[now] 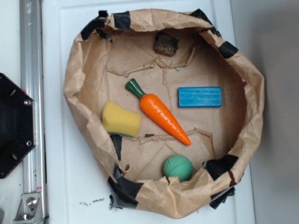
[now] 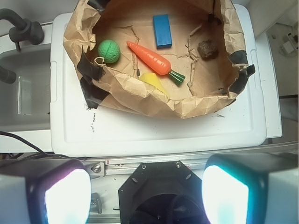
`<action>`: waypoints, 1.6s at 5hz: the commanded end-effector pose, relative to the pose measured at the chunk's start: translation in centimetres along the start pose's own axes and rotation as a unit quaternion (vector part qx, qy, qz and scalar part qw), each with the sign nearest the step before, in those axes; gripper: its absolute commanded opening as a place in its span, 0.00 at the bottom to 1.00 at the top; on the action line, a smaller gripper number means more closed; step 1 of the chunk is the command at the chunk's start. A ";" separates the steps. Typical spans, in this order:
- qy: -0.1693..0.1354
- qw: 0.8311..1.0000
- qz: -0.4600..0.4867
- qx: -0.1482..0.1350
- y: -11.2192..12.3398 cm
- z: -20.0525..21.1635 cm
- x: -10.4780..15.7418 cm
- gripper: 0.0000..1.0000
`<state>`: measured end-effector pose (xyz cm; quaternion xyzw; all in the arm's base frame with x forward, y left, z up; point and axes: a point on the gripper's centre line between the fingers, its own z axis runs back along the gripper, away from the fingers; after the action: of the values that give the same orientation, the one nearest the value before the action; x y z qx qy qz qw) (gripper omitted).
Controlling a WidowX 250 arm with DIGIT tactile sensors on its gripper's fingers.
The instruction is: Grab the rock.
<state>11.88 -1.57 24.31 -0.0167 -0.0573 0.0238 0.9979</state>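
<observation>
In the wrist view the gripper (image 2: 147,186) hangs nearest, jaws spread wide and holding nothing, well short of the paper bowl (image 2: 140,95). Inside the bowl, the carrot (image 1: 161,113) lies at the centre. The rock (image 1: 166,44) sits beyond the carrot's green top, against the bowl's wall, apart from everything.

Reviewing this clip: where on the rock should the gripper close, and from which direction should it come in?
Judging by its pose, come straight down from above. The rock is a small, roughly cubic lump lying close to the paper wall of the bag, so a sideways approach looks blocked. Close the fingers across its two opposite flanks that run away from the wall. The gripper is wide open and well clear.
</observation>
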 end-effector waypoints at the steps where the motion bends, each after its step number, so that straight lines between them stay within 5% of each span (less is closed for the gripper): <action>1: 0.000 1.000 0.000 0.000 0.0 0.0 0.0 1.00; 2: 0.035 0.997 0.065 0.013 0.3 -3.1 4.7 1.00; 3: -0.051 0.981 0.185 0.004 0.9 -4.1 9.4 1.00; 4: -0.102 0.947 0.305 -0.010 2.4 -7.1 12.1 1.00; 5: -0.112 0.904 0.408 0.062 5.0 -11.2 14.0 1.00; 6: -0.085 0.848 0.510 0.118 7.1 -14.5 13.8 1.00; 8: -0.085 0.848 0.510 0.118 7.1 -14.5 13.8 1.00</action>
<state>27.14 3.68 8.89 0.0932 -0.0916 0.5187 0.8449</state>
